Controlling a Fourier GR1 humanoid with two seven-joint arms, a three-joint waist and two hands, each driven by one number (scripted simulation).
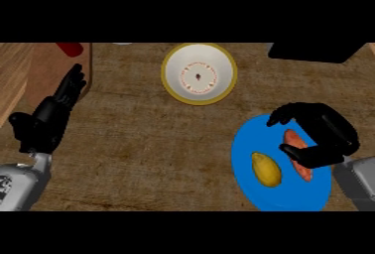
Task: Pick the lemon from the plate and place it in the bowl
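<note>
A robot's right hand [322, 134] arches over the far side of a blue plate [247, 145] at the right of a kitchen counter [147, 154], where the lemon [267, 169] it is meant to collect lies on the plate's near-left part, clear of the hand and untouched. The hand sits instead above an orange-red vegetable [303, 171] that lies just beside the lemon. From this steep downward view it cannot be told whether the hand is released over that piece or closing on it, though it plainly is not holding the lemon. The target, a white bowl [176, 59] with a yellow rim, stands well apart from the plate, toward the top centre of the counter, with no fruit in it. The robot's left hand [51, 114] rests released at the left edge, fingers straight and pointing away, holding nothing. A red object [71, 48] shows at the top left and a black one [315, 51] at the top right. By these signs the job is at its opening stage: the pick is not yet made, and the grasp, the lift, the carry across to the bowl and the release are all left to do.
</note>
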